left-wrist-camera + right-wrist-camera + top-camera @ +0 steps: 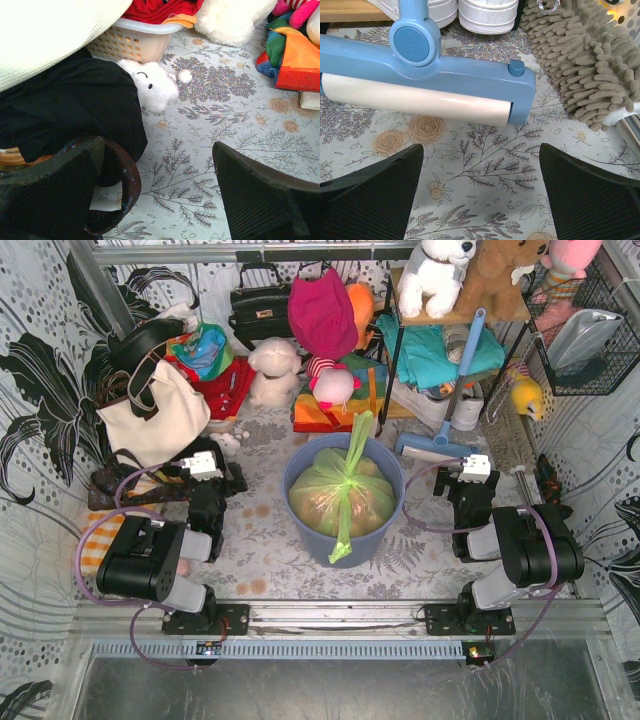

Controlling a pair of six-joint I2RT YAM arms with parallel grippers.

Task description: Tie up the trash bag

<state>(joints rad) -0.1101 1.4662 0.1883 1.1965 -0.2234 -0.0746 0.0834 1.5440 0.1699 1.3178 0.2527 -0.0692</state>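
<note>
Green trash bag [340, 495] fills the round blue-grey bin [373, 540].

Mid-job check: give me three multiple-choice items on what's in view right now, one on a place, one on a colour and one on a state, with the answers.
1. Where does the trash bag sit?
A. inside the round blue-grey bin
B. lying flat outside it
C. lifted in the air

2. What colour is the frame of the lint roller ahead of the right gripper?
A. red
B. blue
C. black

3. How do the left gripper and the right gripper stand?
A. both open and empty
B. both shut on the bag
C. left shut, right open

Answers:
1 A: the top view shows the trash bag filling the bin.
2 B: the right wrist view shows a blue frame over the pale roll.
3 A: each wrist view shows jaws wide apart, with nothing held between them.
</note>
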